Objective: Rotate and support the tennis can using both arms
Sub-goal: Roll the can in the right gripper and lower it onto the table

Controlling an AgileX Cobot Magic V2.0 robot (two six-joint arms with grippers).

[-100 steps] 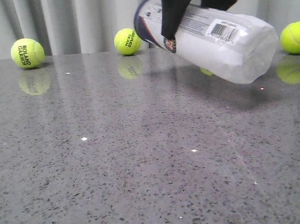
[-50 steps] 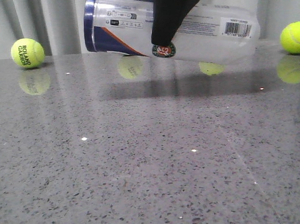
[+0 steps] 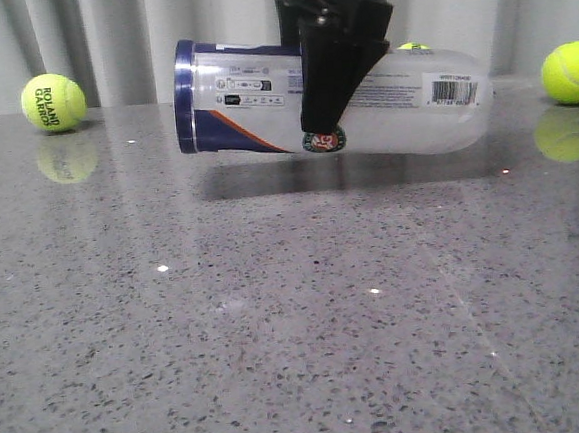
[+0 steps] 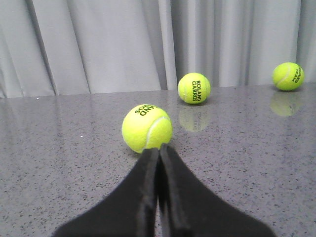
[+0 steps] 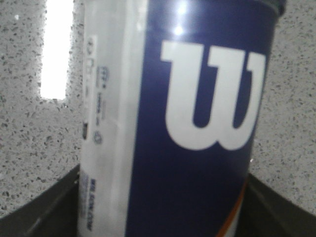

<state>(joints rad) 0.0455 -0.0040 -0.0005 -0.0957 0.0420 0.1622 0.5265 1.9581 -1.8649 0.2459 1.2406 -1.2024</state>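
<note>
The tennis can [image 3: 251, 104] hangs level just above the grey table, its navy-blue end band to the left and its barcode and ribbed base to the right. My right gripper [image 3: 327, 113] comes down from above and is shut on the can's middle, one black finger covering the label above the round logo. In the right wrist view the can [image 5: 197, 123] fills the frame between the two fingers of that gripper [image 5: 163, 212]. My left gripper [image 4: 159, 148] is shut and empty, low over the table, its tips close to a tennis ball [image 4: 146, 127]. It is not in the front view.
Tennis balls lie at the far left [image 3: 53, 103] and far right [image 3: 571, 72] of the table, and one [image 3: 414, 46] peeks from behind the can. Two more balls [image 4: 194, 88] [image 4: 288, 76] show in the left wrist view. A grey curtain hangs behind the table.
The can has turned from tilted, with its base toward the camera, to level and side-on. It has come down closer to the table in the right gripper.
</note>
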